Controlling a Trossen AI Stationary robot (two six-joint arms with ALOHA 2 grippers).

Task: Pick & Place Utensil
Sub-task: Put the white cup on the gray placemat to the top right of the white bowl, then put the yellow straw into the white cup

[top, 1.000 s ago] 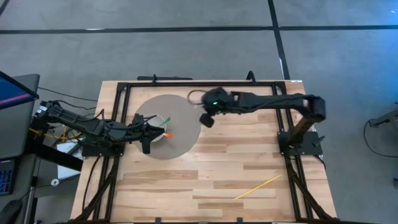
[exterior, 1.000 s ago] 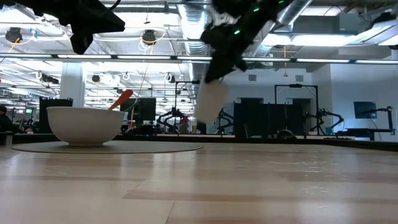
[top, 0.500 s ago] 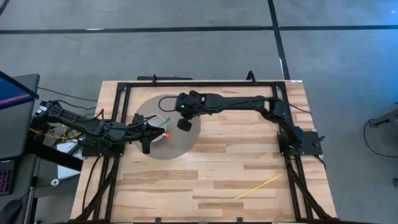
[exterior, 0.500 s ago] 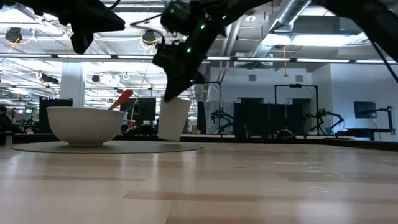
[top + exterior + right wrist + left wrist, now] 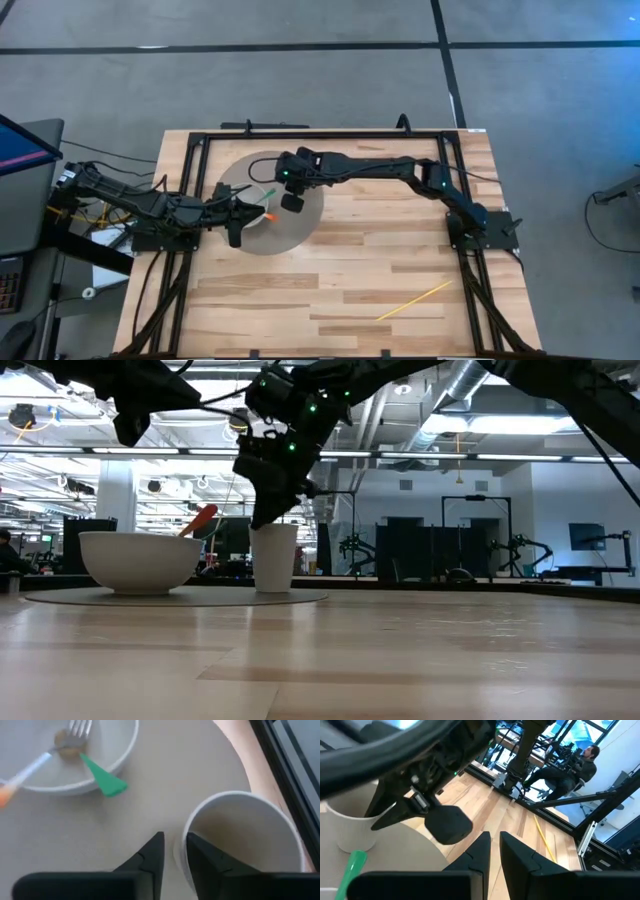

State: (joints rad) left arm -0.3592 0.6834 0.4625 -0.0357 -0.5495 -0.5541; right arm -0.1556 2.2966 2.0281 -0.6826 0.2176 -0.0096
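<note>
While stretched in from three o'clock across the wooden table (image 5: 330, 290), hung low over the round grey mat (image 5: 290, 235) at the table's ten o'clock: right arm, with the right gripper (image 5: 173, 845) down at the rim of the white cup (image 5: 274, 557). Stood upright on the mat, that cup, just beside the white bowl (image 5: 140, 560) and at two o'clock of it in the overhead view. Straddled the cup's wall with one finger inside and one outside, parted only narrowly and, by the look of the sliver showing beside the outer finger, no longer pinching. Waited at the mat's nine o'clock, above the bowl's near edge: left gripper (image 5: 494, 840), a slit apart and holding nothing.

Lay in the bowl, untouched: the utensils, a fork (image 5: 70, 737) with a pale shaft ending in orange, and a green-handled piece (image 5: 102, 777) propped over the rim toward the cup. Lay well apart at the table's five o'clock: a thin yellow stick (image 5: 412, 300).

Judged to be the letting-go of the cup, with the utensil's pick not yet begun. Judged best done by spreading wider first, then rising straight up, so as not to drag the inner finger against the wall and tip the cup. Worth keeping clear of the green handle, close by the rim.
</note>
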